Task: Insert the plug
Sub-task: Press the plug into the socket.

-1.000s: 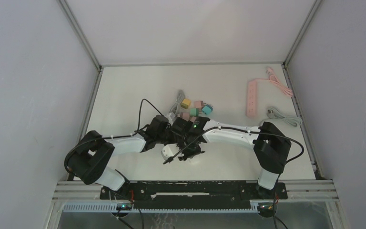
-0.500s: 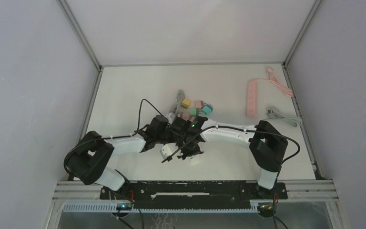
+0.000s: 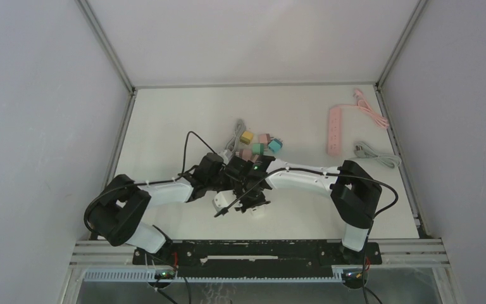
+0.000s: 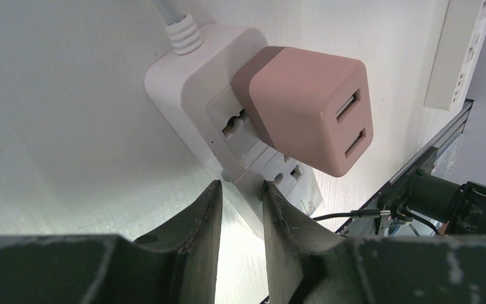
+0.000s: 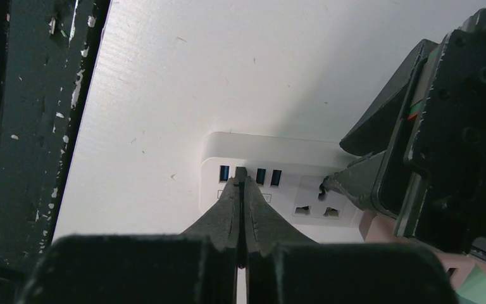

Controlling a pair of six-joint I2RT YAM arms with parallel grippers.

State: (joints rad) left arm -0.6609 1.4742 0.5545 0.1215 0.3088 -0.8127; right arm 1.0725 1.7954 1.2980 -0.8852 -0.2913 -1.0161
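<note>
A white power strip (image 4: 190, 76) lies on the table with a pink cube plug (image 4: 307, 117) seated in one of its sockets. My left gripper (image 4: 240, 190) pinches the strip's edge just below the plug, one finger on the strip's face. In the right wrist view the strip (image 5: 272, 152) shows blue USB ports and an empty socket. My right gripper (image 5: 241, 177) is shut and empty, tips resting on the USB row. In the top view both grippers meet over the strip (image 3: 223, 201) and hide the plug.
A cluster of coloured plugs (image 3: 259, 144) with grey cables lies just behind the grippers. A pink power strip (image 3: 335, 131) with its pink cable (image 3: 370, 107) and a grey cable (image 3: 376, 154) lie at the far right. The table's dark front rail (image 5: 38, 95) is close by.
Both grippers and the white strip have barely moved. The hold on the strip is unchanged.
</note>
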